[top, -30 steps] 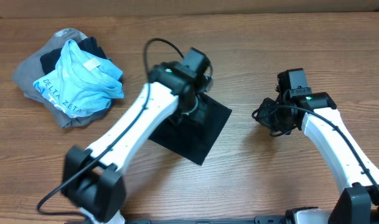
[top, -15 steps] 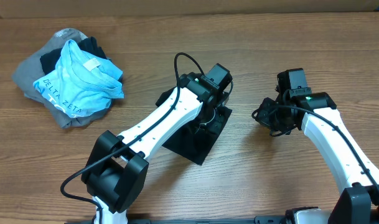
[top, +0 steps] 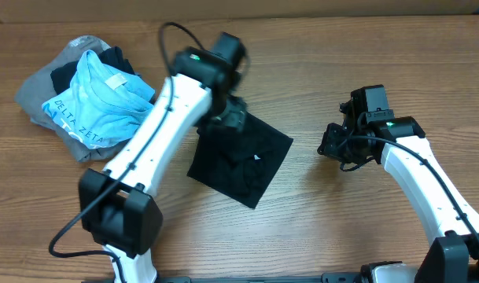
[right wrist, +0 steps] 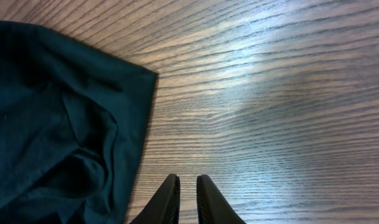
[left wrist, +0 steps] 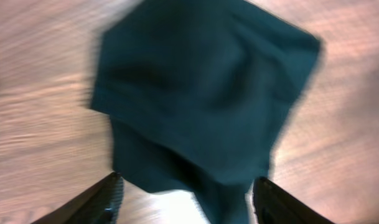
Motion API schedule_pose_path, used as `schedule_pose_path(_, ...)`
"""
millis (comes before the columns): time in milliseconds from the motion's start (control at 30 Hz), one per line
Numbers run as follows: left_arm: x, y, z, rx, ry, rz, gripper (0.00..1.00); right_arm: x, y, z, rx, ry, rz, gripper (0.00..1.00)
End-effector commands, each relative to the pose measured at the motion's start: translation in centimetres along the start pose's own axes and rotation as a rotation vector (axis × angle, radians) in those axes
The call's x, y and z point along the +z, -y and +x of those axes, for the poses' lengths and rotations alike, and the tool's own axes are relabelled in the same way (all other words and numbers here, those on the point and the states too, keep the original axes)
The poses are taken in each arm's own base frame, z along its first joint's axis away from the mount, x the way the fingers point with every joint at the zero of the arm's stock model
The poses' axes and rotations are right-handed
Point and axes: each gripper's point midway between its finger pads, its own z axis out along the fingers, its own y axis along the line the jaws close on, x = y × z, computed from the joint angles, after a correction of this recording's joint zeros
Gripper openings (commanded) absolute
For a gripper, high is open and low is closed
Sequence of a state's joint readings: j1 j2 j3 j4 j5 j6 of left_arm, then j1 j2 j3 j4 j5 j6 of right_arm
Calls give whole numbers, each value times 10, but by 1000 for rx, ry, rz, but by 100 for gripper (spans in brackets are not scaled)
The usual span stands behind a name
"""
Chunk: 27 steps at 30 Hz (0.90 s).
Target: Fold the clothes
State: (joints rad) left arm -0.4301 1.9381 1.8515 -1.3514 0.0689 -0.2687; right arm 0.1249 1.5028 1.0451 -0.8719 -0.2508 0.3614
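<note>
The black shirt (top: 237, 161) lies in the overhead view as a compact, roughly square packet set cornerwise in the middle of the surface (top: 318, 228); a small white tag (top: 257, 156) shows on top; the left gripper (top: 227, 119) hangs over its far-left corner, though the arm hides whether it touches cloth; the right gripper (top: 332, 146) waits well apart to the right, over bare wood; the light blue shirt (top: 101, 102) and grey garment (top: 35, 98) sit heaped at the far left. I judge the folding nearly done; the next move calls for the left gripper to pinch the shirt's far-left corner.

The left wrist view is blurred; the fingers (left wrist: 105, 199) stand wide apart with nothing between them; the shirt spreads beyond them, its near edge cut off at the bottom; its folds are hard to read.

In the right wrist view the fingers (right wrist: 167, 199) are almost together, a thin gap between, and empty; they hover over wood near the shirt's edge; the shirt runs out of frame at left and bottom.
</note>
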Motion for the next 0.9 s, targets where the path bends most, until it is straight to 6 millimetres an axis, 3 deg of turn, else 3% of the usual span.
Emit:
schedule_pose_path(0,11,-20,-10,31,1,10,72,-2,-4,-1,-26,6,-17,14)
schedule_pose_path(100,36,-28,-15,47,-29,35,75,-2,-4,-1,-26,5,-17,13)
schedule_pose_path(200,60,-38,-14,16,-87,40,73,-2,-3,0,-24,-1,-14,14)
schedule_pose_path(433,89,-21,-8,65,-174,220,68,-2,-2,2,-22,-9,-10,13)
schedule_pose_path(500,92,-13,-6,77,-190,271,49,-2,-2,2,-22,-9,-10,14)
schedule_pose_path(600,81,9,-5,105,-186,409,6,-2,-2,2,-22,-9,-9,14)
schedule_pose_path(700,61,23,-9,111,-151,491,4,-2,-2,2,-22,-8,-10,14)
schedule_pose_path(867,7,41,-22,154,-17,520,4,-2,5,0,-21,6,30,14)
